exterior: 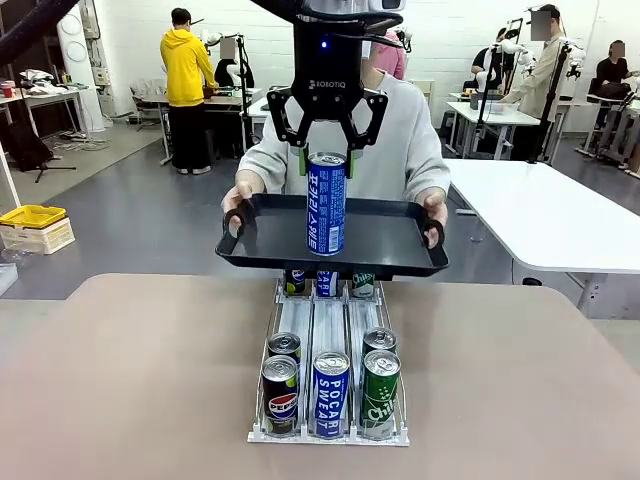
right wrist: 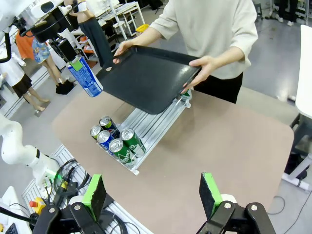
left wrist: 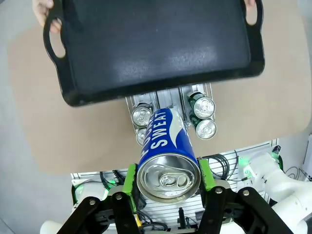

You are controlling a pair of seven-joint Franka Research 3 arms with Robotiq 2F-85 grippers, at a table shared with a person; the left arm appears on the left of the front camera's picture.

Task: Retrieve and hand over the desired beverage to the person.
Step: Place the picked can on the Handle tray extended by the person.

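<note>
The left tool [exterior: 327, 160] [left wrist: 167, 178] [right wrist: 78, 63] is clamped on a blue can [exterior: 326, 205] [left wrist: 163, 146] [right wrist: 87, 78]. Its two green pads [left wrist: 130, 178] press the can's sides just under the top rim. The can hangs straight down from the fingers, pull-tab end towards the wrist, with white lettering on its side.

Just past the can's lower end is the near rim of a black tray [exterior: 390, 245] [left wrist: 146, 44] [right wrist: 146, 78], apart from the can. The person [exterior: 400, 140] [right wrist: 214, 24], beyond the tool, holds the tray in the air with both hands [exterior: 237, 205] [right wrist: 207, 63], one at each handle slot.

Below the tool and the tray, a clear three-lane rack [exterior: 315, 325] [left wrist: 168, 97] [right wrist: 156, 124] lies on the brown bench [exterior: 120, 380] [right wrist: 234, 146]. Spare cans [exterior: 331, 390] [left wrist: 204, 107] [right wrist: 117, 144] stand in its lanes: dark blue, blue and green ones at the end away from the person, and more under the tray.

The right tool [right wrist: 152, 195] hovers over the bench with its green-padded fingers spread wide apart and nothing between them. The rack and the tray lie well ahead of it.
</note>
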